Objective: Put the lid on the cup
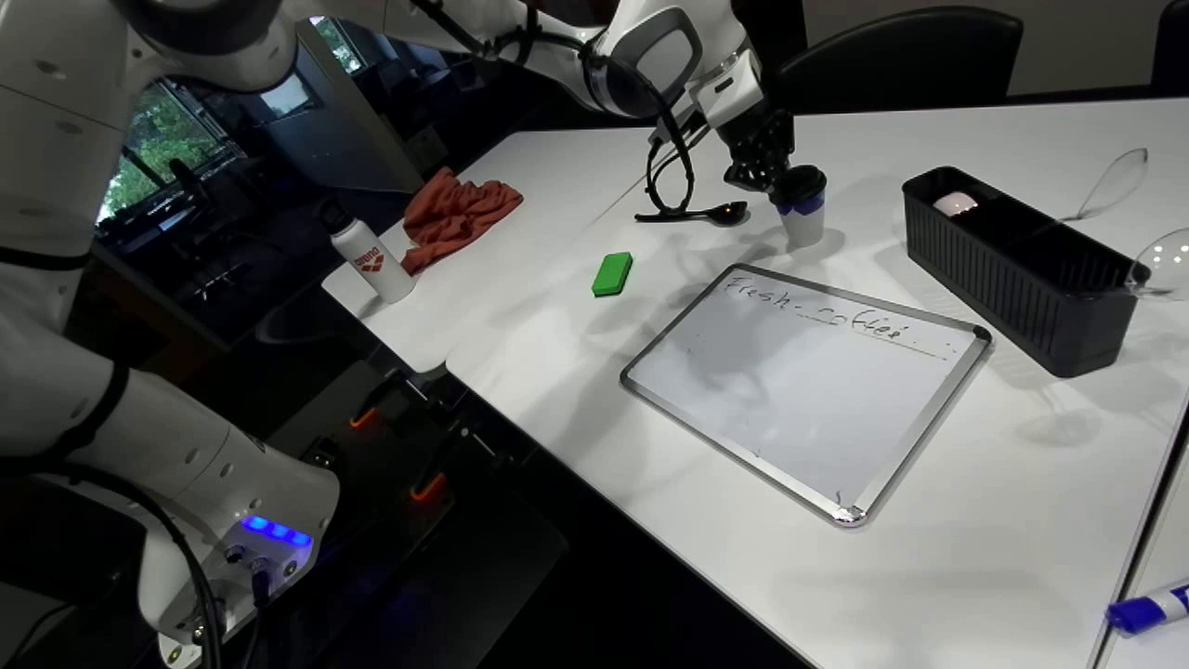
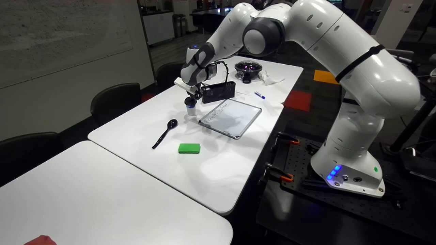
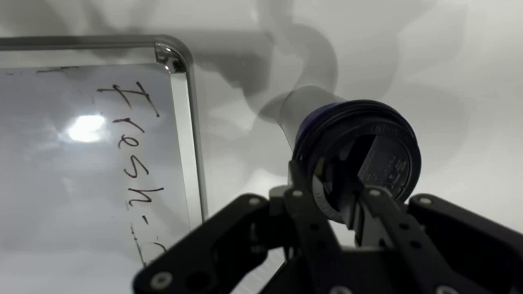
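The white cup (image 1: 802,228) with a blue-purple band stands upright on the table; it also shows in an exterior view (image 2: 191,110) and in the wrist view (image 3: 304,108). The round black lid (image 3: 388,163) lies over the cup's mouth and shows in both exterior views (image 1: 801,179) (image 2: 190,101). I cannot tell if it is fully pressed down. My gripper (image 3: 320,177) is at the lid's near edge. Its fingers are partly apart: the left fingertip is by the lid's outer side, the right one over its top. The fingertips are dark and partly hidden in the exterior views.
A framed whiteboard (image 1: 799,381) lies beside the cup. A black bin (image 1: 1022,269) stands near it. A black spoon (image 2: 167,132) and a green block (image 2: 189,148) lie on the table. A white bottle (image 1: 372,260) and red cloth (image 1: 455,218) are farther off.
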Motion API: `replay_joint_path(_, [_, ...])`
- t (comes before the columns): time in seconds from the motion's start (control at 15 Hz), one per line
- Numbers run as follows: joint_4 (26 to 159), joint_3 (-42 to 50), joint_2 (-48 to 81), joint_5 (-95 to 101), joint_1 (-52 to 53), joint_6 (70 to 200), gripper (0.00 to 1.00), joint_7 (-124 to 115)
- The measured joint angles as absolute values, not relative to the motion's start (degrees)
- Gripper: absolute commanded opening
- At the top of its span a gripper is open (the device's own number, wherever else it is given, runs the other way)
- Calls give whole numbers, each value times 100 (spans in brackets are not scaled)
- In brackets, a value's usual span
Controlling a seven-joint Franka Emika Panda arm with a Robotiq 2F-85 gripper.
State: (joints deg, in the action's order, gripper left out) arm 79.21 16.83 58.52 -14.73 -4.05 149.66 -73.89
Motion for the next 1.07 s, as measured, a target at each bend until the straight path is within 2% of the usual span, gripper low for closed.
replay_joint_path(0.33, [7907, 1683, 5851, -1475, -415, 14996, 95, -7477])
replay_joint_path(0.4, [7906, 1683, 5848, -1478, -416, 15021, 99, -7481])
replay_joint_path(0.73, [8112, 1680, 5492, -1490, -394, 15043, 100, -7574])
replay_joint_path(1.07, [9162, 1767, 4274, -1407, -249, 15053, 100, -7574])
